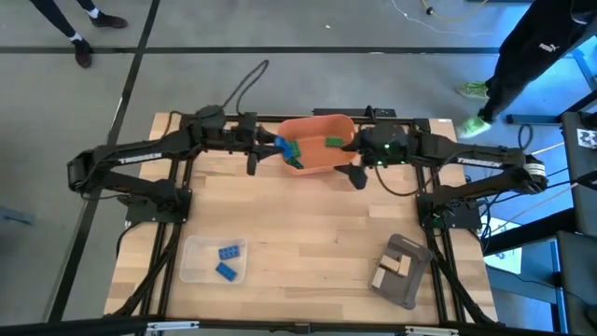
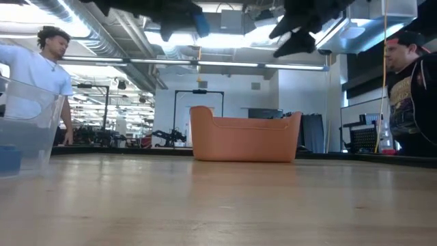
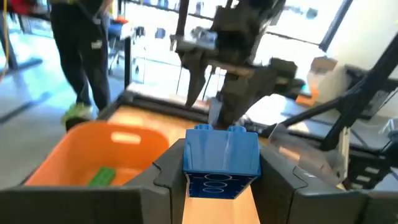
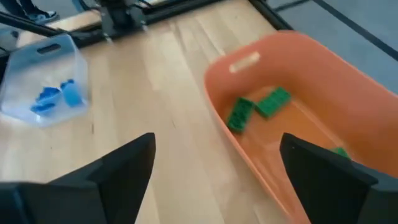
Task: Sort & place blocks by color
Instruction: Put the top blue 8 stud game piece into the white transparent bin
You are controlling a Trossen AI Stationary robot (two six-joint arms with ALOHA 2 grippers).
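Wooden tabletop (image 1: 308,224) w/ open workshop behind is carrying the whole setup. Left gripper (image 3: 222,180) is pinching a blue brick (image 3: 221,160) between its fingers, studs up, and hanging above the left end of the orange bin (image 1: 322,140); same brick is showing in the high view at the bin's left rim. Right gripper (image 4: 214,168) is standing spread wide w/ nothing between the jaws, hovering beside the bin's right end, looking down past its wall.

Working outward: green bricks (image 4: 256,107) are lying loose in the orange bin, at least three, one toward the right end. Clear tray (image 1: 215,259), front left, is holding two blue bricks (image 1: 229,260). Grey tray (image 1: 403,271), front right, is holding tan bricks (image 1: 388,272); can't tell how many.

Progress, as I judge it: roughly past halfway. Tan and some blue are looking sorted; the held blue brick probably belongs in the clear tray, well apart from where it's hanging now. Greens are sitting unsorted in the bin, no separate green container in view, so can't tell whether they're staying there.

Room: people are standing on both sides beyond the table in the low view, and the right-hand one is standing by the table's far right corner.
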